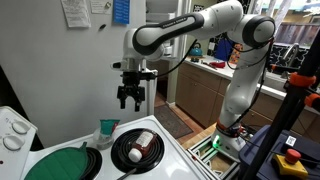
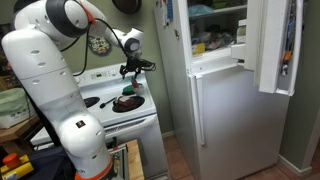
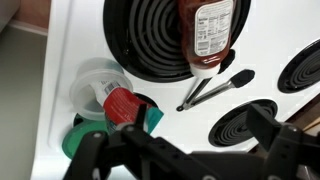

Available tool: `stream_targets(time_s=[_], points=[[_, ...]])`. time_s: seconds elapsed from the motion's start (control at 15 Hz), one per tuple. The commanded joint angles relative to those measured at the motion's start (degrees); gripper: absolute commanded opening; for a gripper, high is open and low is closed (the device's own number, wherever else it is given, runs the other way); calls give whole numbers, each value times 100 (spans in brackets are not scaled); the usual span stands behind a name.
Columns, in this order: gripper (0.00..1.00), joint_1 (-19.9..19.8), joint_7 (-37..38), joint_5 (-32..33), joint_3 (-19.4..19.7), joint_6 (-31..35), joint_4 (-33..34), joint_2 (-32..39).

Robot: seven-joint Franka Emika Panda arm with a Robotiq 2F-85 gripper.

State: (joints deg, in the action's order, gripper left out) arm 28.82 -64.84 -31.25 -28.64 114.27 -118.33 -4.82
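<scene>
The gripper (image 1: 130, 98) hangs above the white stove top (image 1: 172, 152), jaws spread and holding nothing. Beneath it a sauce bottle (image 3: 210, 35) lies on its side across a coil burner (image 3: 150, 40), and black tongs (image 3: 215, 88) lie just beside it towards the middle of the top. A clear cup (image 1: 108, 130) stands near the back edge. A fridge (image 2: 225, 110) stands alongside
</scene>
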Motion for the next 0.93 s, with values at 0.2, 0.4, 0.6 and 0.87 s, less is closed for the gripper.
stream_targets(time_s=[0.2, 0.4, 0.6, 0.87], points=[[100, 44, 1286, 821, 28, -585, -4, -647], [100, 85, 1336, 1364, 13, -583, 95, -785], [100, 148, 1263, 1360, 81, -459, 147, -695], [100, 155, 1272, 1471, 80, -460, 153, -721]])
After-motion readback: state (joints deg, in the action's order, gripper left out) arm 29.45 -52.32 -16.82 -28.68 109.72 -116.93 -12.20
